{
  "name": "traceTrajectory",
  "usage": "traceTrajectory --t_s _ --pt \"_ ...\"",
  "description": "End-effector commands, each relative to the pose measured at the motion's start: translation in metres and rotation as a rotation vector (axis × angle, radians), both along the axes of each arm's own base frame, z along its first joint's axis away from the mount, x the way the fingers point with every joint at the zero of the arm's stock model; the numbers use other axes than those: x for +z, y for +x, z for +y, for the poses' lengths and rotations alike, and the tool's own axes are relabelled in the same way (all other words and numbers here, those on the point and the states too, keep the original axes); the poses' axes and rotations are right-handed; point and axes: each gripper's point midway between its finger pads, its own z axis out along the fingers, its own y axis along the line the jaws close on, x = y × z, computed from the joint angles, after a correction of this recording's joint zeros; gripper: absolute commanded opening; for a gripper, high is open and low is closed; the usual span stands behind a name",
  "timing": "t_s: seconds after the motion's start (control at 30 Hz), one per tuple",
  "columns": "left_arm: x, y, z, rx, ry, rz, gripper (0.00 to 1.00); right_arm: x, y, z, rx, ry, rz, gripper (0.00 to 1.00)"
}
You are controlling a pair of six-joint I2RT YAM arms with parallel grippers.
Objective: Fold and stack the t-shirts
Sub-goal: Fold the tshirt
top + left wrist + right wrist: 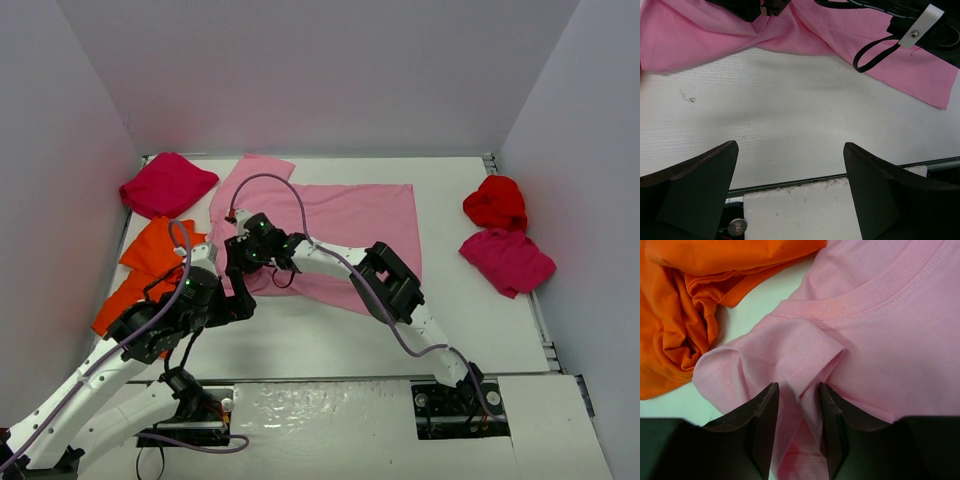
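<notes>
A: Where does the light pink t-shirt lie?

B: Spread mostly flat across the middle of the white table. It is thin, smooth jersey, roughly rectangular, with one sleeve pointing toward the back wall. The right wrist view shows a ribbed collar with a double row of stitching.

A: Right gripper?

B: At the shirt's left edge, near the collar. The jaws are narrow and partly open over a raised fold of the pink cloth. A stitched hem puckers into a ridge between the two dark fingers.

A: Left gripper?

B: The jaws stand wide with nothing between them. It hovers over bare table near the front edge, in front of the shirt's near hem. The surface below is matt white and finely ribbed, with a few dark specks.

A: The other shirts?

B: The orange t-shirts lie crumpled in a heap at the left, just beside the raised fold — the weave looks finer and slightly glossy. I cannot tell how many are in the heap. The back-left magenta t-shirt is bunched in its corner. The bright red t-shirt is balled up at the right. The right-side magenta t-shirt lies rumpled just in front of it, well apart from the pink one.
</notes>
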Motion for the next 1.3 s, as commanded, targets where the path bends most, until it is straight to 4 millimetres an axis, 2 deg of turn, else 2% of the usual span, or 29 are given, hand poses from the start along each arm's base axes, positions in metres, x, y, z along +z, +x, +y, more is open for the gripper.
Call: traceTrajectory --t_s 0.0,0.1,0.17,0.27,0.47,0.57,0.8,1.27 --pt "0.014 0.011 -0.008 0.009 -0.038 -0.048 0.84 0.082 0.021 0.019 0.002 0.144 -0.124 0.41" --pt "0.013 0.01 -0.008 0.01 -0.038 -0.046 0.84 0.085 0.024 0.024 0.006 0.158 -0.126 0.39" --pt "0.013 0.01 -0.008 0.01 -0.038 -0.045 0.84 0.084 0.023 0.028 0.014 0.163 -0.118 0.29" --pt "0.013 0.01 -0.008 0.009 -0.038 -0.044 0.84 0.084 0.024 0.032 0.02 0.172 -0.103 0.27" --pt "0.013 0.01 -0.008 0.009 -0.036 -0.044 0.84 0.071 0.022 0.027 0.02 0.147 -0.08 0.35" --pt "0.012 0.009 -0.007 0.007 -0.037 -0.042 0.84 0.065 0.025 0.021 0.005 0.119 -0.093 0.43" --pt "0.013 0.007 -0.006 0.007 -0.036 -0.044 0.84 0.061 0.031 0.017 -0.002 0.094 -0.121 0.54" --pt "0.012 0.007 -0.006 0.008 -0.037 -0.037 0.84 0.032 0.027 0.006 -0.004 0.036 -0.096 0.54"
